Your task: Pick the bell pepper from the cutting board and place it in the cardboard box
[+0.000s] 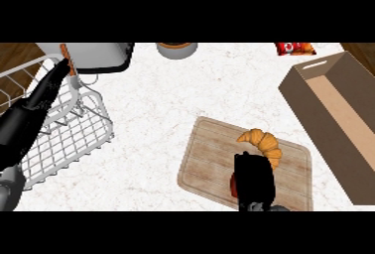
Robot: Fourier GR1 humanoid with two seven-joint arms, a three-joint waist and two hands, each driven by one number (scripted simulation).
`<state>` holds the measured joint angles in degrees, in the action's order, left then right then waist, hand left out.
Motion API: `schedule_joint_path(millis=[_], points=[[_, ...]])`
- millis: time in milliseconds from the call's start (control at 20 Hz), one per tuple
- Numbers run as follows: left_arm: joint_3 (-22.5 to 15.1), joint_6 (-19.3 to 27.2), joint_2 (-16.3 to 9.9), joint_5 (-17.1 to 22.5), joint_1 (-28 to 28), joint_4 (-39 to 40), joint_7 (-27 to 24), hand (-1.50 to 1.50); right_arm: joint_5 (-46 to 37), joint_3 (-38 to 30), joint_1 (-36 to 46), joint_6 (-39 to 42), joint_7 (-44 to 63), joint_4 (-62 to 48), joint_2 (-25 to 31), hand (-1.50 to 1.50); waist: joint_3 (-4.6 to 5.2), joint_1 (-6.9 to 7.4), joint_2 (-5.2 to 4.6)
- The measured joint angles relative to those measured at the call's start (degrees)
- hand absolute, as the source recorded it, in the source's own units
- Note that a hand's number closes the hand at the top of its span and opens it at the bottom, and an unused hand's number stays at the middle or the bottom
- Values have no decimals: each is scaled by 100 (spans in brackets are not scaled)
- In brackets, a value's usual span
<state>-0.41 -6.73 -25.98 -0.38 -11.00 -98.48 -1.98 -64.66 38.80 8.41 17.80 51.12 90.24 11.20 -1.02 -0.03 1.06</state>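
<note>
Black and seen from above, the right hand point(253, 181) comes in from the lower edge and sits over the near half of the cutting board point(212, 158). Its fingers are curled downward, and a sliver of red shows at its left side: that is the bell pepper point(233, 186), mostly hidden under the palm, with the hand closed round it. The pepper is over the board, at its near part; whether it touches the wood I cannot tell.

Just beyond the fingertips, a golden croissant point(262, 141) lies on the far right part of the board, curving back toward the hand's right side. The board itself rests slightly turned on the pale speckled bench point(161, 99).

To the right of the hand, and apart from the board, stands the cardboard box point(326, 111), long and open-topped, angled away, with a handle slot in its far end wall.

Far beyond the hand, at the top edge, sit a round cup-like container point(176, 49) and a red snack packet point(294, 48).

Well off to the left, the left hand point(44, 96) stretches with straight fingers over a white wire dish rack point(70, 136), behind which stands a grey appliance point(92, 57).
</note>
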Motion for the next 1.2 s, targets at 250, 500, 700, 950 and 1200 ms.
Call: schedule_joint_path(millis=[250,500,700,950,1200], points=[[30,-92,59,-14,-34,1,-72,0,9,-263,463,-343,-412,-386,-73,150,-7,44,-30],[-2,-138,134,-36,-166,-19,-58,0,660,-1237,1534,-835,-1352,-1226,-235,150,-13,182,-125],[-5,-168,174,-80,-216,-2,-16,0,749,-1716,2354,-1309,-1984,-1908,-180,150,-6,214,-127],[51,-163,218,-178,-161,14,-20,0,464,-1838,3125,-1656,-2291,-2320,-114,150,-11,156,-77],[143,-227,236,-159,-87,-12,33,0,244,-2150,3597,-1977,-1968,-2316,-135,150,-8,70,-41]])
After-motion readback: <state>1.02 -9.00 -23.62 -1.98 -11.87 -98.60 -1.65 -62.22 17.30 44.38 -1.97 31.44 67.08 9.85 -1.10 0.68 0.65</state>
